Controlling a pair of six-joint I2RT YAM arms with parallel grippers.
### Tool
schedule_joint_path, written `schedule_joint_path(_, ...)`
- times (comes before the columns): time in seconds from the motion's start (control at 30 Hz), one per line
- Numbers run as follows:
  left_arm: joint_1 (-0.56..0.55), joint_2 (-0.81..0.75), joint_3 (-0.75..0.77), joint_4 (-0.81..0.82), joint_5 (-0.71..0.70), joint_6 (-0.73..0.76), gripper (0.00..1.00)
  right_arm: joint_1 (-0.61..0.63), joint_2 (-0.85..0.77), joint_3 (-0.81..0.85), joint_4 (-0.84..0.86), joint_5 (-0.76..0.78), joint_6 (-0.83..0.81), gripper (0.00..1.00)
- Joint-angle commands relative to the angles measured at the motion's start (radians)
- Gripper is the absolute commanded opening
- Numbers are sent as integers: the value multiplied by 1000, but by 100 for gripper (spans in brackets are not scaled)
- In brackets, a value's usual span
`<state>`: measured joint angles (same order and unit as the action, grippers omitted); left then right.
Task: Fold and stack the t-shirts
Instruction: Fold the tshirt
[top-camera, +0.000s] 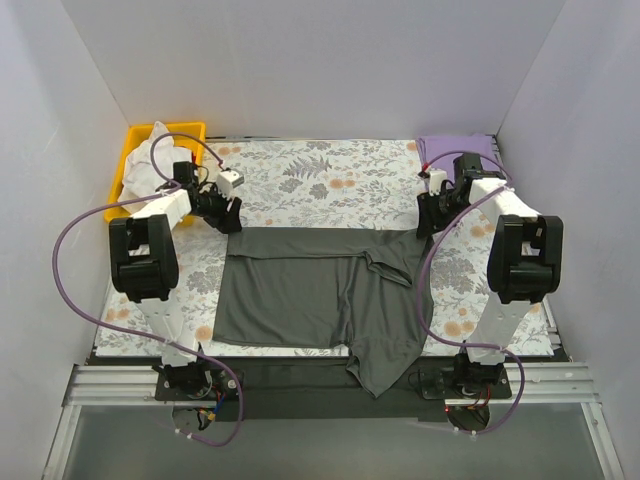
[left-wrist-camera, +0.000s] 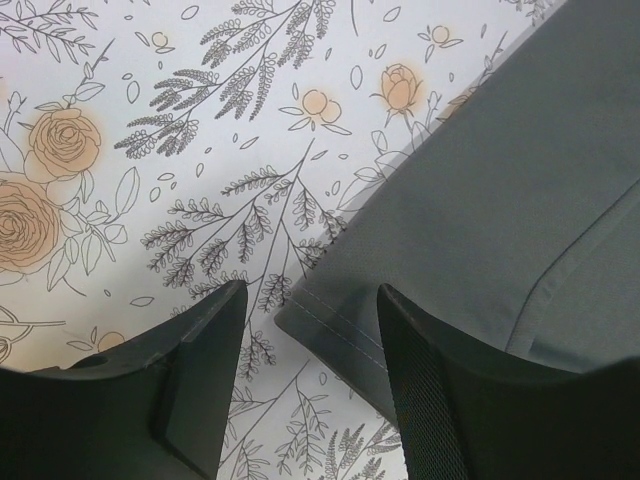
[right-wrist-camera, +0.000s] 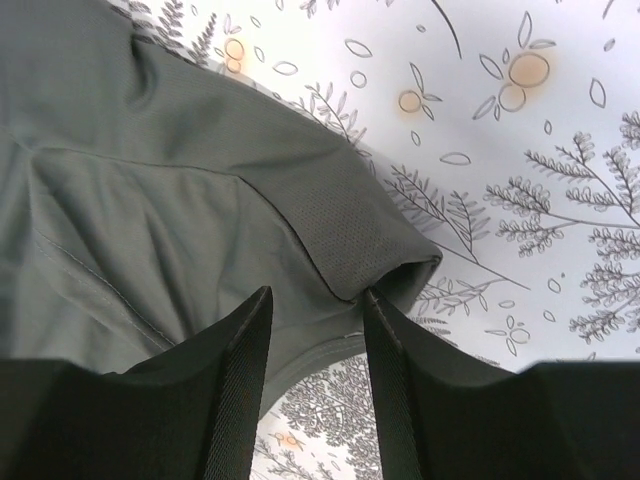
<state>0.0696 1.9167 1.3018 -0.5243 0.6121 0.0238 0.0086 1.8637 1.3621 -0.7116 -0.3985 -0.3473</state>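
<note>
The dark charcoal grey t-shirt (top-camera: 320, 290) lies spread on the floral tablecloth, its right side folded over and one part hanging off the near edge. My left gripper (top-camera: 228, 215) is open over the shirt's far left corner. In the left wrist view that hemmed corner (left-wrist-camera: 330, 320) lies flat between the open fingers (left-wrist-camera: 205, 360). My right gripper (top-camera: 430, 222) is open at the shirt's far right corner. In the right wrist view a folded edge of grey cloth (right-wrist-camera: 380, 250) lies between its open fingers (right-wrist-camera: 240, 370). The lavender t-shirt (top-camera: 458, 150) lies folded at the back right.
A yellow bin (top-camera: 135, 150) with white cloth in it stands at the back left, beside my left arm. The floral tablecloth (top-camera: 300, 175) covers the table. White walls close in the left, right and back.
</note>
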Motion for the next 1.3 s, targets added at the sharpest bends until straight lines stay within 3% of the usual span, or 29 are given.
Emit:
schedule_joint_path(0.0, -2, 15, 40, -26, -9, 1, 54, 1, 20, 42, -19, -63, 31, 47)
schedule_joint_path(0.27, -5, 48, 48, -36, -35, 19, 53, -29, 60, 39, -17, -37, 42, 38)
schedule_joint_path(0.37, -5, 56, 53, -45, -38, 27, 48, -30, 60, 25, -15, -27, 45, 28)
schedule_joint_path(0.4, -5, 57, 54, -51, -41, 30, 46, -32, 55, 22, -15, -13, 44, 17)
schedule_joint_path(0.47, -5, 65, 56, -62, -45, 41, 33, -36, 54, 20, -14, 9, 42, 2)
schedule_joint_path(0.6, -5, 74, 60, -68, -66, 44, 7, -71, 48, 28, -12, 52, 47, 1)
schedule_joint_path(0.67, -4, 76, 62, -65, -80, 34, 0, -79, 38, 17, -17, 66, 44, 1)
schedule_joint_path(0.9, -4, 59, 39, -60, -80, 30, 0, -79, -9, -89, -26, 41, 13, 1)
schedule_joint_path(1.27, -5, 120, 89, 4, -141, -96, 0, -79, 167, 139, 55, 144, 34, 1)
